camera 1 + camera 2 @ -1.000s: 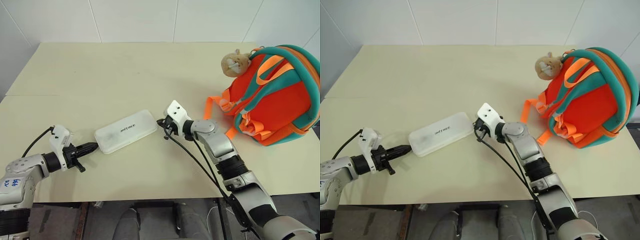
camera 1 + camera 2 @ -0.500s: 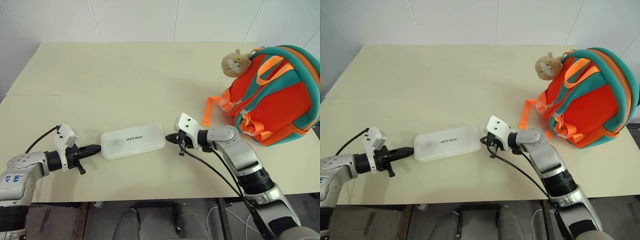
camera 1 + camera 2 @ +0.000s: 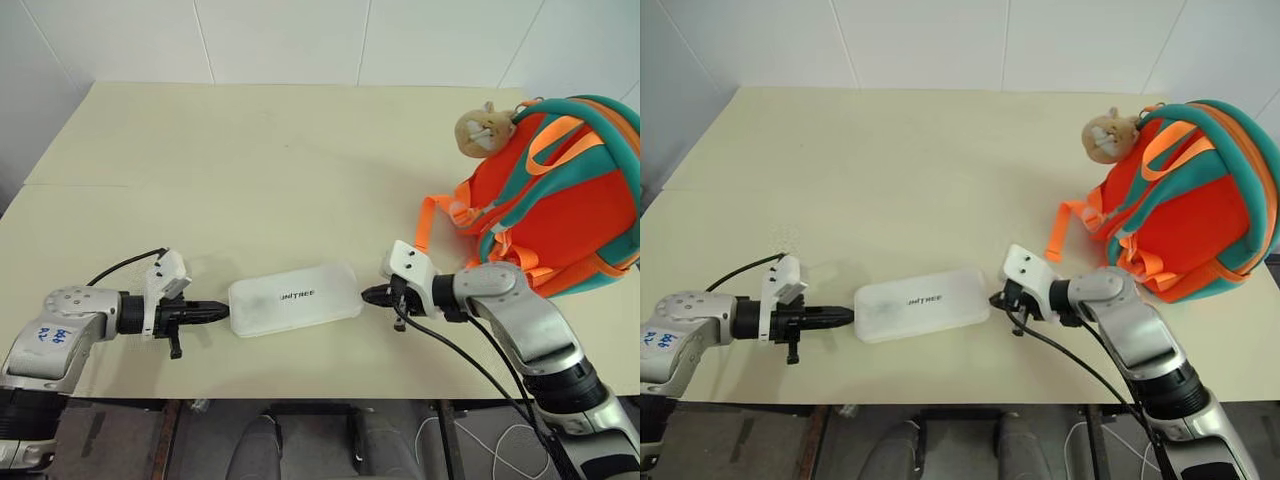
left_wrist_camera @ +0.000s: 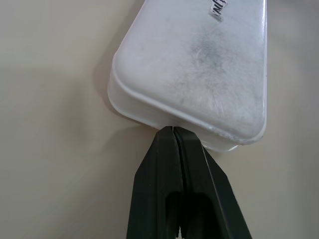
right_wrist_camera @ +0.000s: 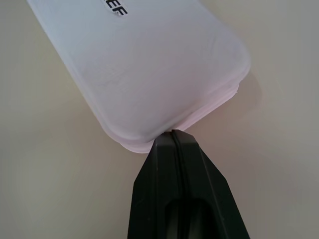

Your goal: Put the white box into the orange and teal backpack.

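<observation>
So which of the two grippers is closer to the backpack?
The right gripper, at the white box's end facing the orange and teal backpack. The left gripper is at the far end.

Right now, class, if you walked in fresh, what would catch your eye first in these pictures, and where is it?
First, the bulky orange fabric backpack with teal edging, upright at the table's right edge with a small beige plush toy at its top. Then the flat white rectangular box near the pale table's front edge, with the shut left gripper and shut right gripper meeting its two short ends.
</observation>
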You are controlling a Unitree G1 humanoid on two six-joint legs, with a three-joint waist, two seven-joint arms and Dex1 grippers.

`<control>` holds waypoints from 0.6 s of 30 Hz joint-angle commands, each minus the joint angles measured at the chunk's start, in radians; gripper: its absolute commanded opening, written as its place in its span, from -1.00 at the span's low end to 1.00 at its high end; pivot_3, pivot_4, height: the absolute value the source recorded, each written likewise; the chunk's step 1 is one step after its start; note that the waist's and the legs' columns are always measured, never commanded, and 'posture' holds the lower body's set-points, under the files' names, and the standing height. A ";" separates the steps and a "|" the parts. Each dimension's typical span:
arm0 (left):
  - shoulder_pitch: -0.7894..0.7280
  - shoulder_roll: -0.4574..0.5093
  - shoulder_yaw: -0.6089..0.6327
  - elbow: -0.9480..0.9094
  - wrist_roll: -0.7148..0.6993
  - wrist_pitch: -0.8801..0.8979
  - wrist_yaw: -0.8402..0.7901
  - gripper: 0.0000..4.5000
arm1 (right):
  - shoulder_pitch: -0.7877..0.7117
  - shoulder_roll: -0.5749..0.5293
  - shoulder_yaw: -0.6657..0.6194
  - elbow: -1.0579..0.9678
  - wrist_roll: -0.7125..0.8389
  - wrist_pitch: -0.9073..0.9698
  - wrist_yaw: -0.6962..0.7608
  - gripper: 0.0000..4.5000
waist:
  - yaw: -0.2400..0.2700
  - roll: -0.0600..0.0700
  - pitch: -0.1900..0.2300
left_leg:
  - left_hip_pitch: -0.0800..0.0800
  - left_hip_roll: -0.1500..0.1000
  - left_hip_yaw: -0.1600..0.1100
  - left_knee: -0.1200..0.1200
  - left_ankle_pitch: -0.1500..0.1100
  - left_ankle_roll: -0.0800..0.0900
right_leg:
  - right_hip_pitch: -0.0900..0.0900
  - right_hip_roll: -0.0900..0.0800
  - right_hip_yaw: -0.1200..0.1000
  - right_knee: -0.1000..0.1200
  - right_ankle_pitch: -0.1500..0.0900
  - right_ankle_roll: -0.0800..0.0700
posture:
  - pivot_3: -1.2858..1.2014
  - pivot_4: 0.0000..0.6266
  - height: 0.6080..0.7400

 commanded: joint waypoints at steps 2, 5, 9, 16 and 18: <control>-0.078 -0.050 -0.073 -0.035 -0.008 -0.053 -0.062 -0.99 | 0.012 -0.005 0.012 -0.128 0.109 0.026 0.037 -1.00 | 0.000 0.000 0.000 | 0.000 0.000 0.000 0.000 0.000 0.000 | 0.000 0.000 0.000 0.000 0.000 0.000 | 0.03 -0.52 1.00; -0.121 -0.071 -0.101 0.000 0.018 -0.075 -0.075 -0.99 | 0.023 -0.030 0.003 -0.150 0.140 0.046 0.028 -1.00 | 0.000 0.000 0.000 | -0.001 0.000 0.000 0.001 0.000 0.000 | 0.000 0.001 0.000 0.000 0.001 0.001 | 0.03 -0.52 1.00; -0.157 -0.086 -0.136 0.026 0.030 -0.098 -0.100 -0.99 | 0.033 -0.060 0.003 -0.161 0.168 0.054 0.010 -1.00 | -0.003 0.000 0.000 | -0.001 0.000 0.000 0.002 0.000 0.000 | 0.000 0.001 0.000 0.000 0.001 0.001 | 0.03 -0.52 1.00; -0.163 -0.076 -0.136 0.059 0.045 -0.113 -0.108 -0.99 | 0.039 -0.112 -0.017 -0.151 0.177 0.042 -0.018 -1.00 | -0.001 0.000 0.000 | -0.001 0.000 0.000 0.003 0.000 0.000 | 0.000 0.001 0.000 0.001 0.001 0.001 | 0.03 -0.52 1.00; -0.153 -0.063 -0.125 0.064 0.046 -0.113 -0.108 -0.99 | 0.044 -0.129 -0.030 -0.157 0.188 0.043 -0.018 -1.00 | -0.002 0.000 0.000 | -0.001 0.000 0.000 0.003 0.000 0.000 | 0.000 0.001 0.000 0.001 0.001 0.001 | 0.03 -0.52 1.00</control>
